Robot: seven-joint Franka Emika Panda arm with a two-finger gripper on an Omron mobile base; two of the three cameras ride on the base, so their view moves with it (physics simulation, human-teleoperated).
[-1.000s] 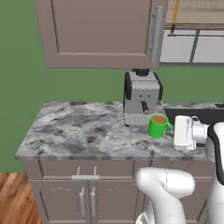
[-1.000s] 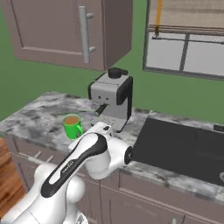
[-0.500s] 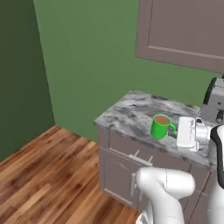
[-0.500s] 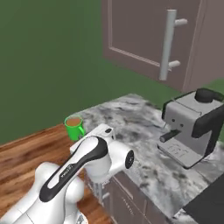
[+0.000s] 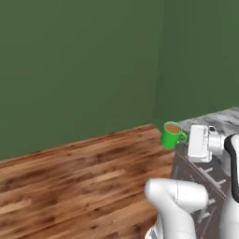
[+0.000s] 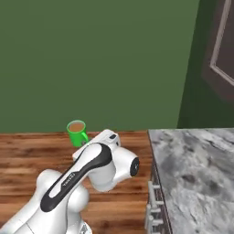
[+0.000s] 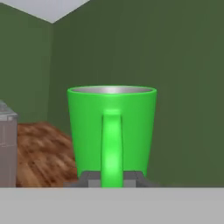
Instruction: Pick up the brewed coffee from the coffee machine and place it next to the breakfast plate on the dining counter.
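The brewed coffee [image 5: 171, 135] is a bright green mug with brown liquid, held upright in the air above the wooden floor, just off the corner of a marbled countertop [image 5: 220, 119]. My gripper [image 5: 183, 138] is shut on its side handle. In the right base view the mug [image 6: 77, 132] hangs ahead of the arm with the gripper [image 6: 87, 139] at its handle. In the hand view the mug [image 7: 112, 127] is close, handle facing me, between the fingertips [image 7: 90, 178]. The coffee machine and the breakfast plate are out of view.
A brown wooden floor [image 5: 70, 177] spreads to the left below a dark green wall [image 5: 84, 65]. The marbled countertop [image 6: 196, 173] with grey drawers [image 5: 205, 177] stands to the right. A dark upper cabinet door [image 6: 224, 50] hangs at the far right.
The base has turned left, so the whole scene has slid right: the coffee machine has left the views and floor and wall have come in. The mug stays in the gripper.
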